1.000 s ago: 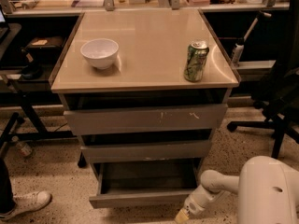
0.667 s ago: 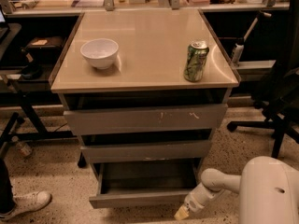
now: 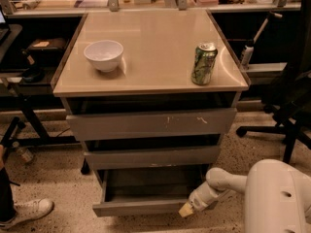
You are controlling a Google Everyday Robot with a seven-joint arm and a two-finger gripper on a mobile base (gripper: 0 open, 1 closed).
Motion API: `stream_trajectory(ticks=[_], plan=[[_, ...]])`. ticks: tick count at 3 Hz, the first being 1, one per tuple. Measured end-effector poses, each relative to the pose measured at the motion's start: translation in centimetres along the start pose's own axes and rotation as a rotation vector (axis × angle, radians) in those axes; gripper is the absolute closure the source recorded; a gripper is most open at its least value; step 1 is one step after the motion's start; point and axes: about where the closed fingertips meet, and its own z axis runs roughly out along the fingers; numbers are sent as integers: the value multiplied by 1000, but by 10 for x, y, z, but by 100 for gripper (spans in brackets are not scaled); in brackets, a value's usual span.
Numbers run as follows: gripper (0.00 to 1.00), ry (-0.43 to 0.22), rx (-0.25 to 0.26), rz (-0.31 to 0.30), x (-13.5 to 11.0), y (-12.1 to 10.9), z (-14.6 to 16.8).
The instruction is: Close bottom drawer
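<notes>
The bottom drawer point(image 3: 141, 206) is the lowest of three grey-brown drawers in the cabinet. It stands pulled out, its shallow tray open to view and its plain front panel near the floor. My gripper point(image 3: 187, 209) is at the end of my white arm, low at the right end of that front panel, touching or nearly touching it. The middle drawer point(image 3: 150, 158) and the top drawer point(image 3: 150, 124), which has white scratch marks, stick out less.
A white bowl point(image 3: 103, 55) and a green can point(image 3: 204, 63) stand on the cabinet top point(image 3: 155, 42). An office chair base point(image 3: 282, 125) is at the right. A person's white shoe point(image 3: 26, 211) is on the floor at the left. Desks stand behind.
My arm and gripper have shifted slightly left and inward along the bottom drawer's front. The drawer stands about where it was.
</notes>
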Motion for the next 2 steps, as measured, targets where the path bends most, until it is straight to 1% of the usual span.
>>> stream_trajectory(ticks=[1,2], plan=[[98,-11,16,-10,-9,-6,-1],[76,-11,16,-10,-9,-6,-1]])
